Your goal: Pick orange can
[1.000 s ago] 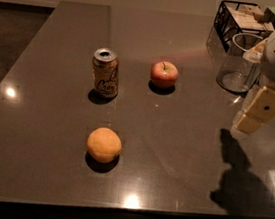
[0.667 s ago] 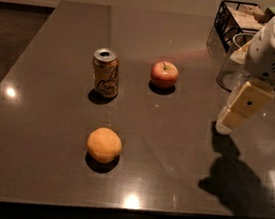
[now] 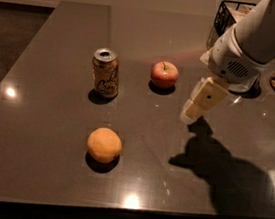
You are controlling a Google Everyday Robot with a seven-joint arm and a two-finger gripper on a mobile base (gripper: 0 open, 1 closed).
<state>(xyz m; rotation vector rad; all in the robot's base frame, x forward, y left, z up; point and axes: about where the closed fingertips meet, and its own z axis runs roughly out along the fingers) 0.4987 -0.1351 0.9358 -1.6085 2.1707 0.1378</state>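
Note:
The orange can (image 3: pixel 106 73) stands upright on the dark table (image 3: pixel 43 134), left of centre, with a silver top and dark script on its tan body. My gripper (image 3: pixel 188 114) hangs above the table to the right of the can, beyond the red apple, well apart from the can and holding nothing. The white arm comes in from the upper right.
A red apple (image 3: pixel 164 74) sits between the can and the gripper. A round orange fruit (image 3: pixel 104 145) lies in front of the can. A black wire basket (image 3: pixel 231 15) and other items stand at the back right. The table's front edge runs along the bottom.
The arm and gripper have moved left and slightly down, toward the apple and the can. The can, apple and orange have not moved.

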